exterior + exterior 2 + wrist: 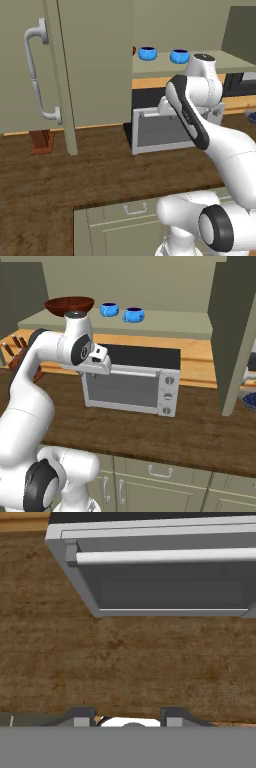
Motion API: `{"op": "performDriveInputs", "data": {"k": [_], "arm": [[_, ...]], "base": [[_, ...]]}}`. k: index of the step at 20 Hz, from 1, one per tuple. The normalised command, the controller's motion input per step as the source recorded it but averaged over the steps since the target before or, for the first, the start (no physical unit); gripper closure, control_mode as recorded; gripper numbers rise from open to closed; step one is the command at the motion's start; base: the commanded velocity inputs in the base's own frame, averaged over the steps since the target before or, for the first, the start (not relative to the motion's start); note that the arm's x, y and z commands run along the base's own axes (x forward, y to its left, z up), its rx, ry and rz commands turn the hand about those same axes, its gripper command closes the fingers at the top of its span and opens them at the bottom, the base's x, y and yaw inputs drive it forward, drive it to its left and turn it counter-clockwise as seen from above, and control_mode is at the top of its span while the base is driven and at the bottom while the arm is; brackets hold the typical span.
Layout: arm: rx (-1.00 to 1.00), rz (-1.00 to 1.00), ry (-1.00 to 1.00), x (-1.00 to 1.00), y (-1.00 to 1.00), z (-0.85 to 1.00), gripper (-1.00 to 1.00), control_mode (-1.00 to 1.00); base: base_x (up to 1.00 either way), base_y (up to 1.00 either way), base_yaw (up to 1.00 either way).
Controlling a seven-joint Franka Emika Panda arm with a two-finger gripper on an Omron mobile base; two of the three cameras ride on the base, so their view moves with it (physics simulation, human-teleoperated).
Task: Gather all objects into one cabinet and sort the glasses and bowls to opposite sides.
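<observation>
Bowls: two blue bowls [109, 309] and one brown bowl [69, 305] stood on the open cabinet shelf [170, 323] above the toaster oven [131, 378]. Gripper [128, 716] hung over the wooden counter [125, 657], jaws part-open, holding nothing.

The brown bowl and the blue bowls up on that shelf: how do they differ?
The dark-brown bowl is wider and shallower than either of the blue bowls, which are small and rounded. Its colour is a dull reddish brown; theirs is a glossy bright blue with dark insides. It stands at the shelf's left end, the blue pair to its right. All three sit upright on the same shelf above the toaster oven.
</observation>
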Motion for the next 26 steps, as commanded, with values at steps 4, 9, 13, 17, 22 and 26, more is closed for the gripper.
{"op": "performDriveInputs", "data": {"k": [4,9,13,17,22,26], "arm": [[0.01,0.0,0.01,-0.03,0.0,-0.03,-1.0,-1.0],[0.05,0.0,-0.09,-0.36,-0.01,0.01,-1.0,-1.0],[0.07,0.0,-0.28,-0.76,-0.06,0.12,-1.0,-1.0],[0.03,0.0,-0.38,-0.82,-0.07,0.24,-1.0,-1.0],[-0.05,-0.01,-0.41,-0.84,-0.06,0.56,-1.0,-1.0],[-0.13,-0.1,-0.26,-0.63,0.01,0.67,-1.0,-1.0]], "base": [[0.0,0.0,0.0],[0.0,0.0,0.0],[0.0,0.0,0.0],[0.0,0.0,0.0],[0.0,0.0,0.0],[0.0,0.0,0.0]]}}
